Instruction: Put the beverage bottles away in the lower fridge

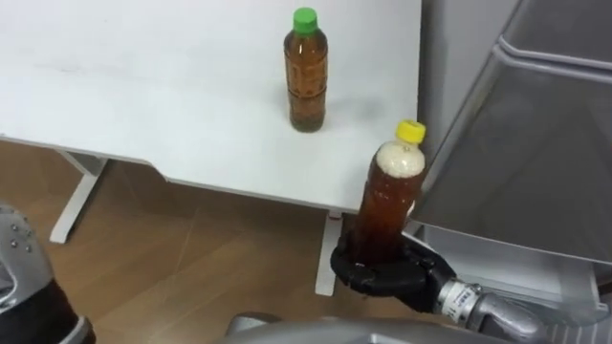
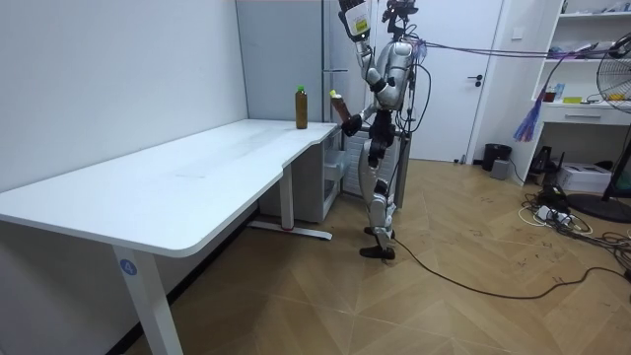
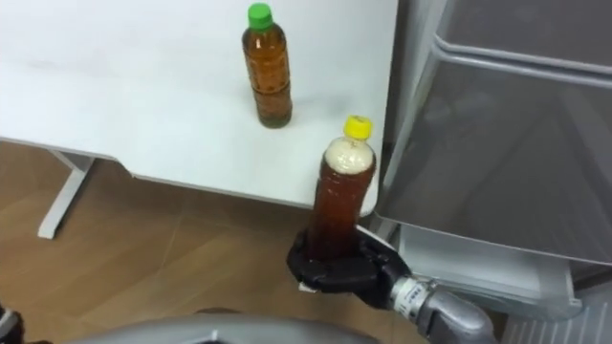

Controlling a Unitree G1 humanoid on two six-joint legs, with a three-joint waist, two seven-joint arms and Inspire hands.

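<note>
The right hand has its dark fingers curled round the base of a yellow-capped bottle. The bottle is held upright off the edge of the white table, filled with brown drink and topped with pale foam under the cap. At its 11 o'clock a green-capped bottle of brown drink stands on the table. The grey fridge is at 3 o'clock. The left hand is raised by the head, and I cannot tell its state.

An office: white desk, shelves (fan beside them).
</note>
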